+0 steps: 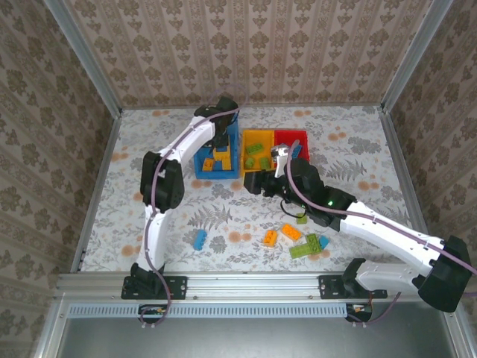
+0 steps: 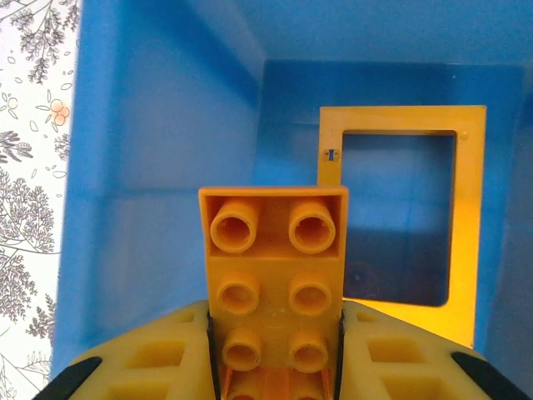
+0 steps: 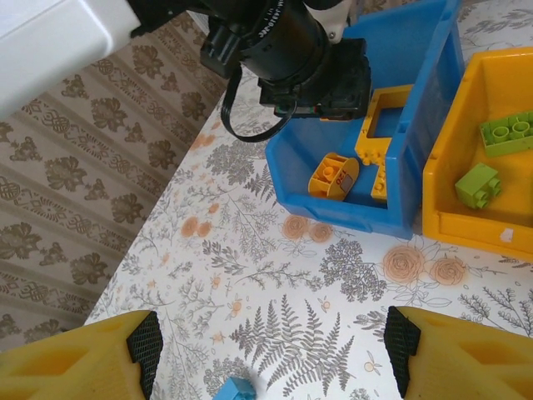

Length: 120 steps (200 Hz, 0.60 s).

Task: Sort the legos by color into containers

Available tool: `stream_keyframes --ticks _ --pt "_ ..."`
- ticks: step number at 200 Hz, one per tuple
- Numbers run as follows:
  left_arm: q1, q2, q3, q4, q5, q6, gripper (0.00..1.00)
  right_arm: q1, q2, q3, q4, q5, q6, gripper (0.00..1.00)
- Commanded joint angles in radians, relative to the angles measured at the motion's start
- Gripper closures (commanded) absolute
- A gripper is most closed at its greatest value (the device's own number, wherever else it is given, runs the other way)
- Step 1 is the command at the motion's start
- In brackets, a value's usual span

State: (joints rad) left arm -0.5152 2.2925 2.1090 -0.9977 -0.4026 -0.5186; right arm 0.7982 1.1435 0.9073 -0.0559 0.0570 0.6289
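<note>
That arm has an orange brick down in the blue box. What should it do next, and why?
Probably open the left gripper and let the orange brick drop: it hangs inside the blue bin, where an orange frame lies.

Left arm (image 1: 182, 142) across blue bin's (image 1: 200, 164) mouth

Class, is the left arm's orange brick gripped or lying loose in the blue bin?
Gripped. The orange brick sits wedged between the fingers of the left gripper, held over the blue bin.

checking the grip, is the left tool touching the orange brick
Touching. The left wrist view shows the orange brick clamped by the left tool, a finger pressed against each of its sides, over the blue bin.
</note>
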Motion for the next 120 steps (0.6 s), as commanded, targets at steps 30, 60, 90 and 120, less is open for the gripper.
stream_keyframes --ticks 30,60,90,120 --pt "0.018 0.051 0.047 -0.084 -0.021 -0.005 0.61 -0.011 -0.018 -0.026 0.018 0.0 0.012 0.25" --pt "0.014 0.045 0.049 -0.097 -0.018 -0.017 0.45 -0.013 -0.019 -0.03 0.009 -0.009 0.011 0.25" --pt "-0.001 0.006 0.05 -0.096 -0.017 -0.021 0.39 -0.015 -0.031 -0.043 0.001 -0.008 0.009 0.25" --pt "-0.023 -0.062 0.042 -0.085 0.001 -0.036 0.42 -0.02 -0.058 -0.059 -0.023 0.009 0.002 0.25"
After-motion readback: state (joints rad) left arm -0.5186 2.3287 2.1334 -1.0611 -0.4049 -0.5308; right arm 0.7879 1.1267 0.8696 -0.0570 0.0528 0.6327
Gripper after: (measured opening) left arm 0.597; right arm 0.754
